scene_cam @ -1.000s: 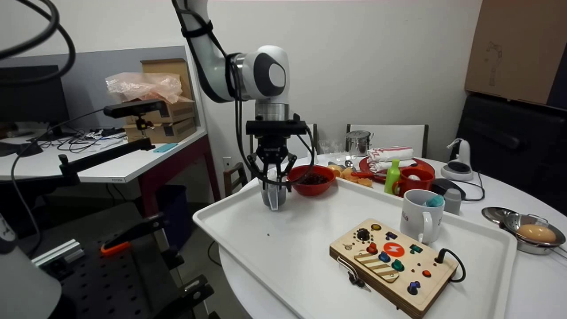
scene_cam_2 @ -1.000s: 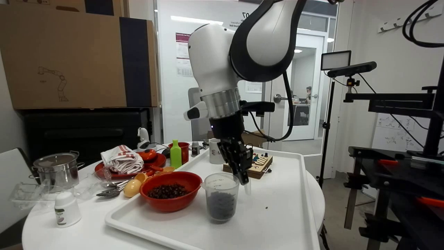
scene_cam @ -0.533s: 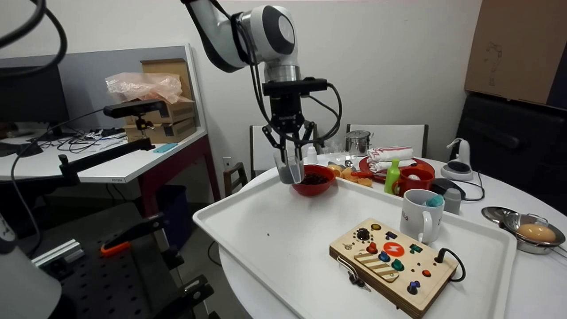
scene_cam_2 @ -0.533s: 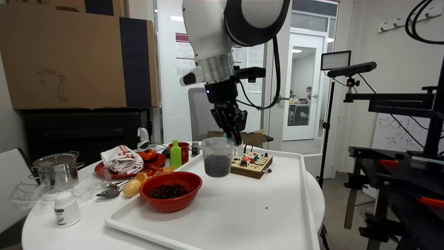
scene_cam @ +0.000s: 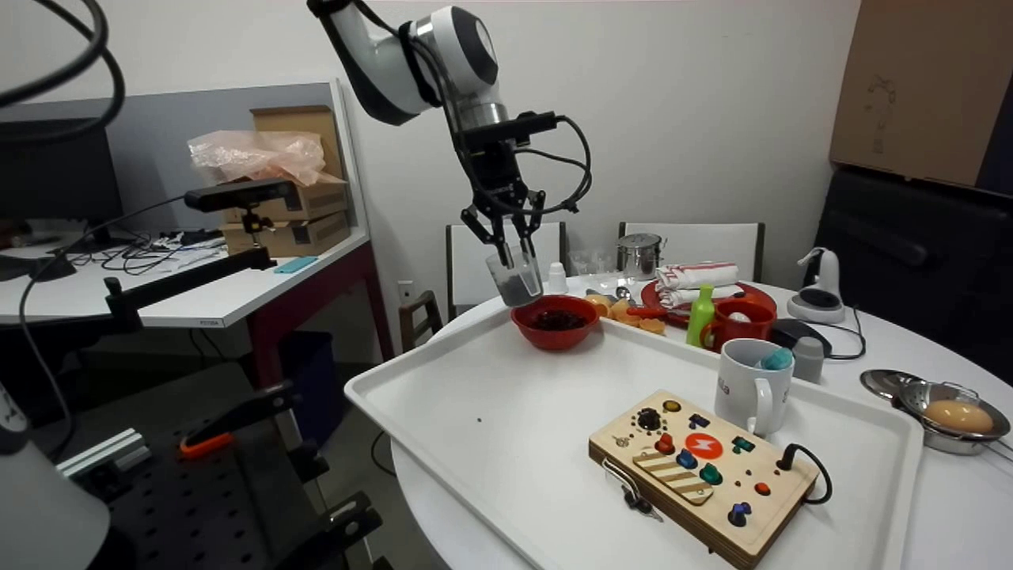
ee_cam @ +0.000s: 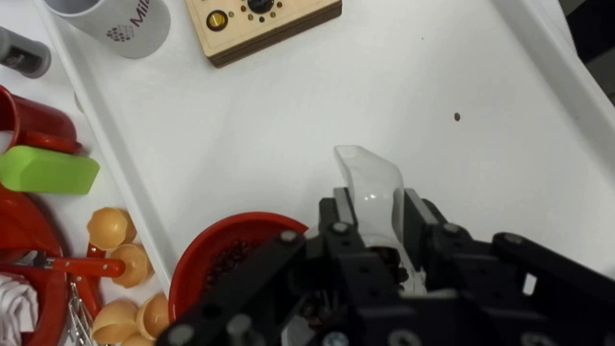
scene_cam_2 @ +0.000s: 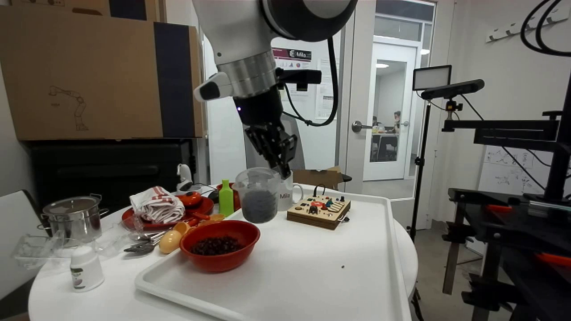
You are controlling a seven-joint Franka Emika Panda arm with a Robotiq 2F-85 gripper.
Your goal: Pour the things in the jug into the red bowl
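The jug (scene_cam: pixel 514 281), a clear greyish vessel with dark contents in its lower part, is held in the air, slightly tilted, and also shows in an exterior view (scene_cam_2: pixel 258 203). My gripper (scene_cam: pixel 518 252) is shut on its handle. In the wrist view the gripper (ee_cam: pixel 377 204) has one pad on each side of the pale handle (ee_cam: pixel 372 175), and dark pieces show behind the fingers. The red bowl (scene_cam: pixel 554 339) stands on the tray with dark small pieces inside; it shows in an exterior view (scene_cam_2: pixel 218 264) and partly in the wrist view (ee_cam: pixel 254 218). The jug is above and beside it.
The white tray (scene_cam: pixel 475 475) holds a wooden button box (scene_cam: pixel 704 475) and a white mug (scene_cam: pixel 752 384). Beside it are eggshell pieces (scene_cam_2: pixel 171 240), a green bottle (scene_cam_2: pixel 226 198), a red plate with a towel (scene_cam_2: pixel 156 207) and a white bottle (scene_cam_2: pixel 86 269).
The jug stood on the tray beside the bowl, then my gripper lifted it by the handle. Since half a second ago it has shifted sideways and tilted more.
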